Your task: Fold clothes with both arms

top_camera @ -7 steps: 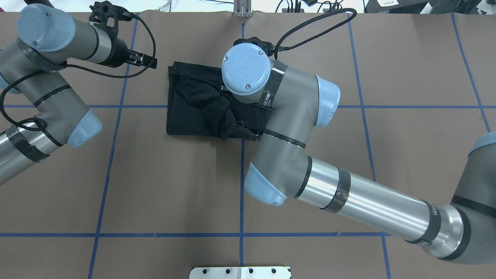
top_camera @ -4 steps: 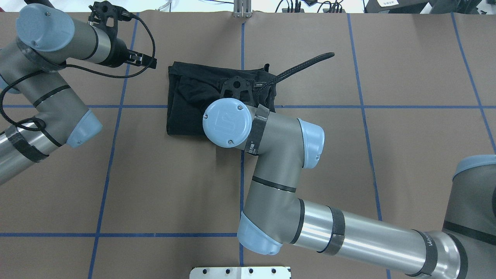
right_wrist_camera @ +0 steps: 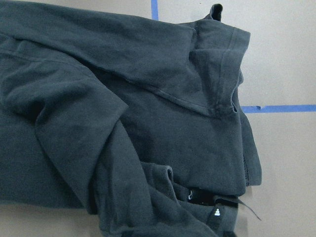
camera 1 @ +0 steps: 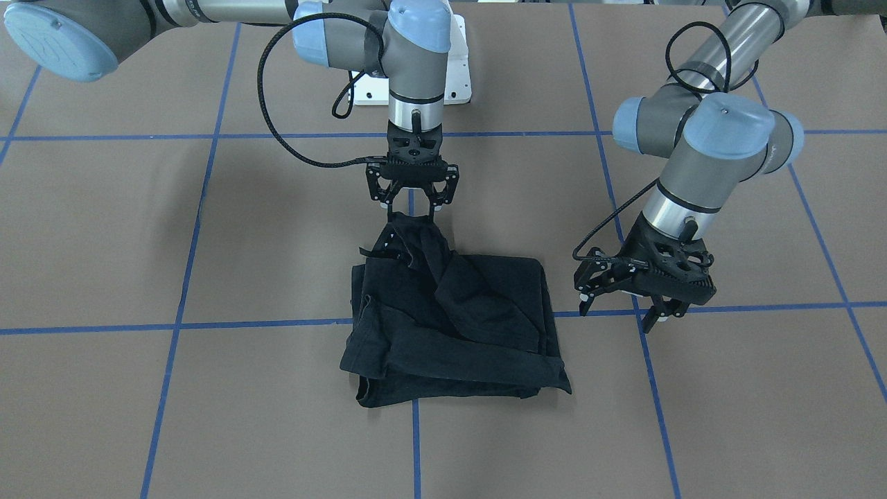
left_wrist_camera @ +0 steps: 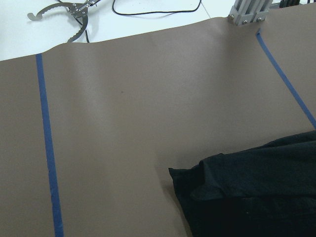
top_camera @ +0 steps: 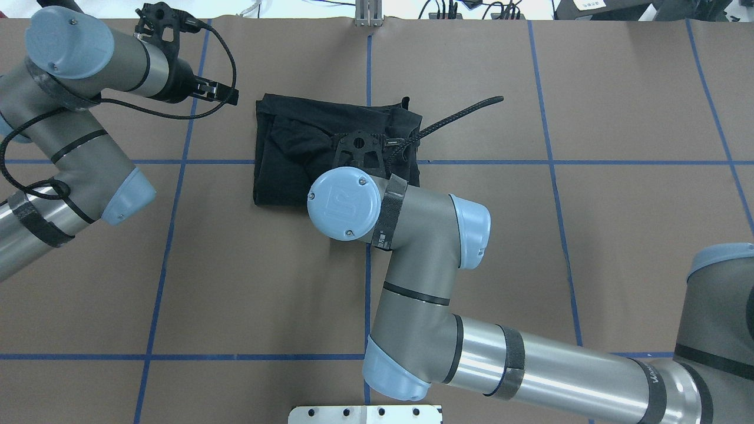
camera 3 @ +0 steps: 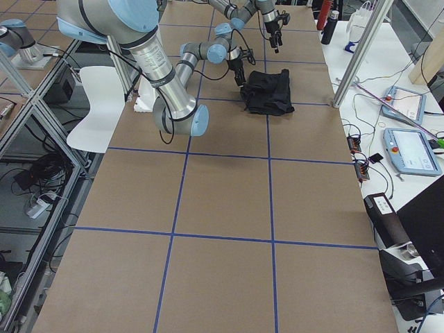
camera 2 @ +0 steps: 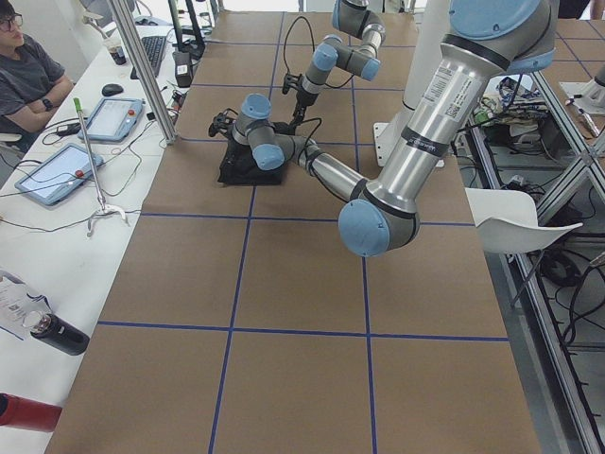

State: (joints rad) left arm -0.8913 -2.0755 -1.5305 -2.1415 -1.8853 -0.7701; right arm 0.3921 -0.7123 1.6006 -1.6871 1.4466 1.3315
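Observation:
The black T-shirt lies folded in a rough rectangle at the table's middle; no print shows. One edge of it is drawn up into a peak on the robot's side. My right gripper points steeply down, open at that peak well above the table. In the overhead view its wrist hides the fingers. The right wrist view looks down on rumpled folds of the shirt. My left gripper hovers open and empty beside the shirt's left edge. The left wrist view shows the shirt's corner.
The brown table cover is marked by blue tape lines. The white base plate sits at the robot's side. A metal post stands at the far edge. An operator sits at a side bench with tablets.
My right arm has swung from the shirt's far side back toward the robot, with its gripper open. My left arm has not moved.

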